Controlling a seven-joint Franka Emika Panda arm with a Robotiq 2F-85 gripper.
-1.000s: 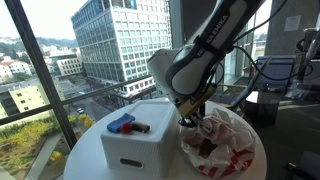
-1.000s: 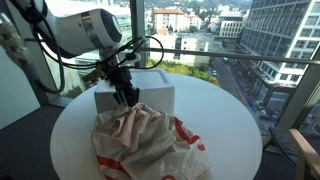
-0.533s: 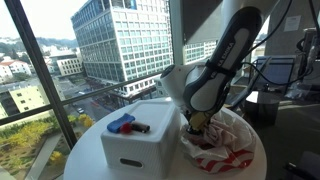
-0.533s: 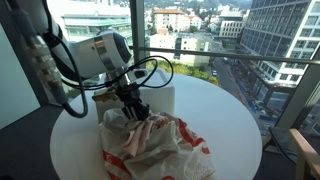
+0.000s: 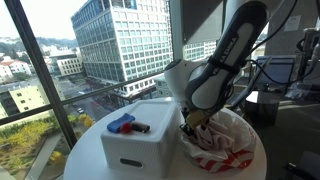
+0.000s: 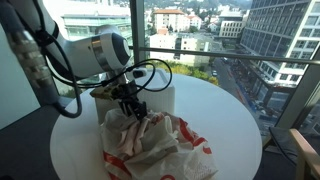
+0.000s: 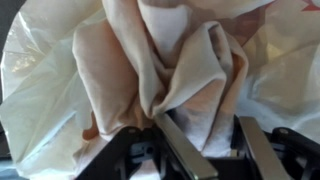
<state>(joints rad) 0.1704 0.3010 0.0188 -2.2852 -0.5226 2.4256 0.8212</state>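
The plastic bag, white with red print, lies crumpled on the round table, just right of the white box in an exterior view. On top of the box lie a blue object, a red one and, just right of them, a small dark one. Right of the box the gripper reaches down to the bag's bunched top, and in the wrist view its fingers stand partly apart, loosely astride a fold and not clamping it.

Bag sits on the surface, right up against the box. Three small items lie on the box. Claw is over the bag's box-side edge.
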